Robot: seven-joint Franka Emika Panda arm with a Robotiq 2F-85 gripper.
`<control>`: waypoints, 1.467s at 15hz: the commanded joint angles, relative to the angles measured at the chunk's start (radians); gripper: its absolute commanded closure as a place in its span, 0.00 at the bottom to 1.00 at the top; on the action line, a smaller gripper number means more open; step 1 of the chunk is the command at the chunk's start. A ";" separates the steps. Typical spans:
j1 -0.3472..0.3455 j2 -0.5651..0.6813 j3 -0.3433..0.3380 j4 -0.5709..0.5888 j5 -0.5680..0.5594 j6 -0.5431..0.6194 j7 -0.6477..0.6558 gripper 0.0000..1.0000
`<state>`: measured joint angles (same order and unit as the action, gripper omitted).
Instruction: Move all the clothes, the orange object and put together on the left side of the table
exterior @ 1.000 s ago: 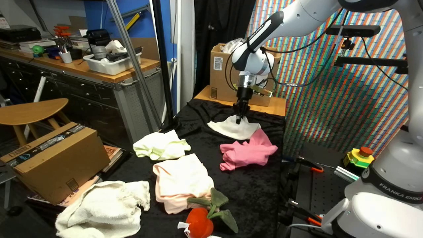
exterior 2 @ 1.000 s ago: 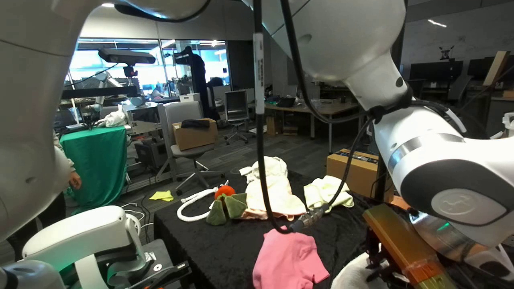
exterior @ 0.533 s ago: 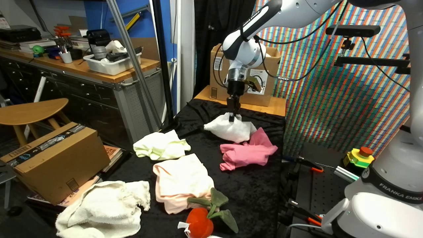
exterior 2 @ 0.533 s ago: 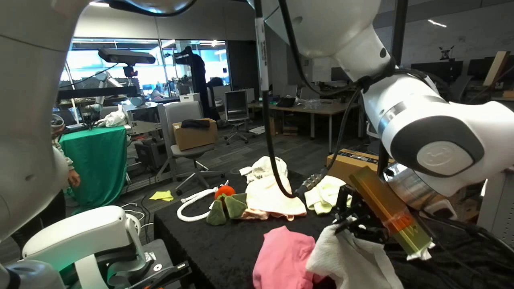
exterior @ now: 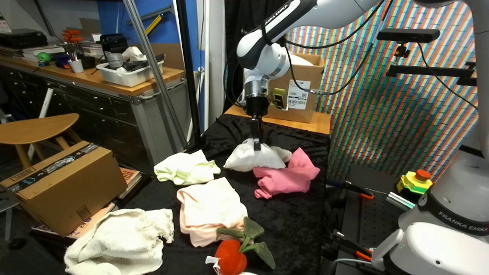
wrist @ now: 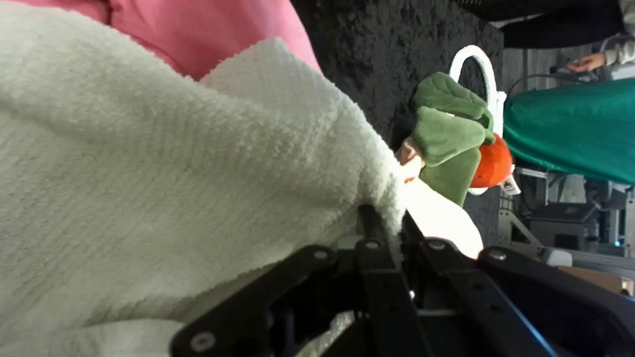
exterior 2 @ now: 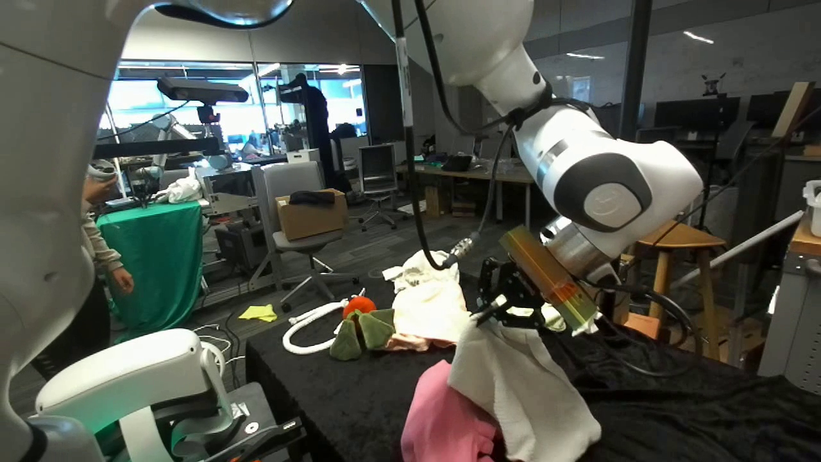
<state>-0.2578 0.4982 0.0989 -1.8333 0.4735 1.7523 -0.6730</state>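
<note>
Jaws are pinching an upper fold of the white cloth (exterior 2: 523, 391), which is hanging over the black-covered worktop (exterior: 296, 225) and overlapping the pink garment (exterior: 286, 177) in both exterior views. Across the worktop, the pale green cloth (exterior: 187, 168) is lying crumpled by the edge, the peach cloth (exterior: 212, 208) is lying rumpled near it, and the cream towel (exterior: 122, 242) is sprawling just beside the peach one. Next to the peach cloth, the orange plush (exterior: 232, 258) is resting with its green leaves (exterior: 263, 253) overlapping that cloth's edge, while in an exterior view a white cord-like length (exterior 2: 288, 337) is curving out beside the plush.
</note>
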 commanded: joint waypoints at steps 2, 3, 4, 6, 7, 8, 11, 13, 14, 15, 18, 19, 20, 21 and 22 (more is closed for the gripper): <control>0.090 -0.112 0.027 -0.086 0.016 0.014 -0.018 0.90; 0.113 -0.122 0.034 -0.097 0.018 0.030 -0.011 0.89; 0.131 -0.144 0.041 -0.108 0.024 0.036 -0.004 0.90; 0.173 -0.166 0.053 -0.121 0.031 0.068 0.015 0.89; 0.193 -0.173 0.058 -0.126 0.034 0.091 0.028 0.89; 0.212 -0.173 0.062 -0.127 0.040 0.122 0.041 0.89; 0.254 -0.160 0.072 -0.109 0.037 0.170 0.097 0.89; 0.273 -0.151 0.077 -0.101 0.034 0.199 0.135 0.89; 0.280 -0.150 0.080 -0.099 0.034 0.213 0.150 0.89; 0.286 -0.152 0.083 -0.099 0.032 0.222 0.163 0.89; 0.294 -0.172 0.099 -0.098 0.044 0.234 0.189 0.89; 0.295 -0.184 0.105 -0.102 0.051 0.233 0.191 0.89; 0.295 -0.195 0.110 -0.103 0.056 0.231 0.191 0.89; 0.296 -0.211 0.115 -0.110 0.060 0.230 0.188 0.89; 0.297 -0.224 0.119 -0.111 0.061 0.217 0.187 0.89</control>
<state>0.0339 0.3364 0.2052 -1.9255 0.5028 1.9747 -0.4971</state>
